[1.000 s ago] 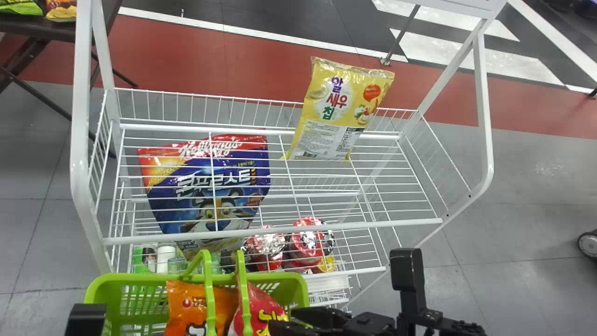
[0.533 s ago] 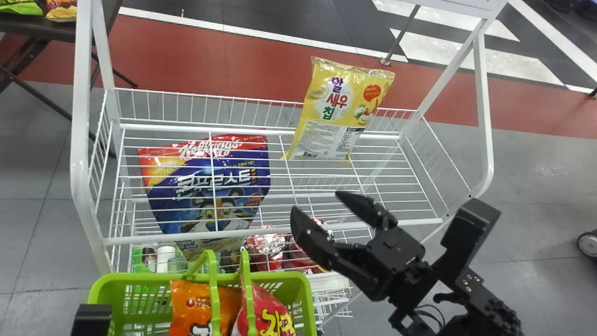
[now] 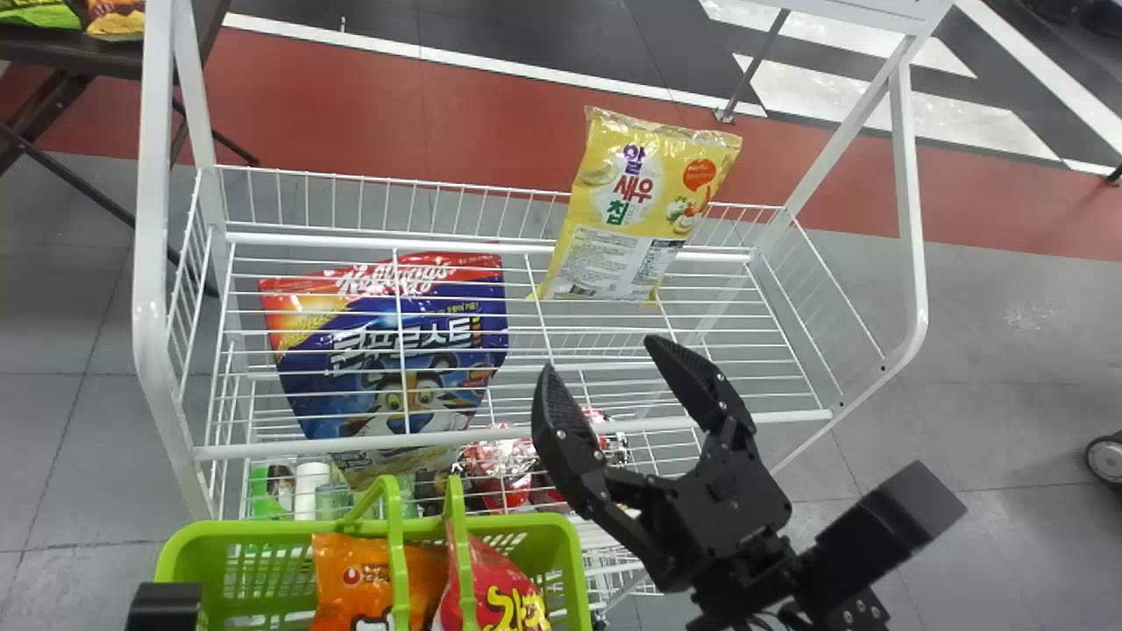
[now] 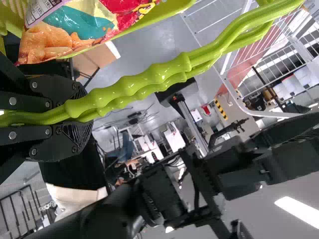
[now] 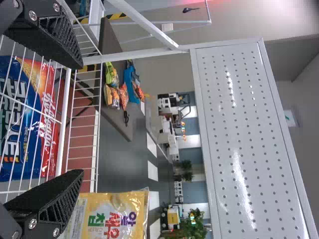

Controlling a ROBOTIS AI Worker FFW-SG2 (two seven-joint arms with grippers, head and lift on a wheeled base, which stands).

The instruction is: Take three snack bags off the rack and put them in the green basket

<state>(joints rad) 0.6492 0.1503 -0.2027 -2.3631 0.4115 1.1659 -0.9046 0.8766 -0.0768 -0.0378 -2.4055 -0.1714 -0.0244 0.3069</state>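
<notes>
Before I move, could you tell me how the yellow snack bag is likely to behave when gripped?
The yellow snack bag looks plump, so probably light and yielding. Its shiny film may slip; standing on end, it might tip if nudged.

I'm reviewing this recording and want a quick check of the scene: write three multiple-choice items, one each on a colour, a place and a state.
1. Which colours are the two bags seen in the green basket?
A) Blue and white
B) Orange and red
C) Purple and black

2. Where is the yellow snack bag?
A) On the floor
B) In the basket
C) On the rack, at its back rail

3. How is the right gripper?
A) Open and empty
B) Shut on the yellow snack bag
C) Shut on a basket handle

Answers:
1. B: an orange bag and a red bag show beside each other there.
2. C: its upper part rises above the back rail in the head view.
3. A: its fingers stand apart with nothing between them.
</notes>
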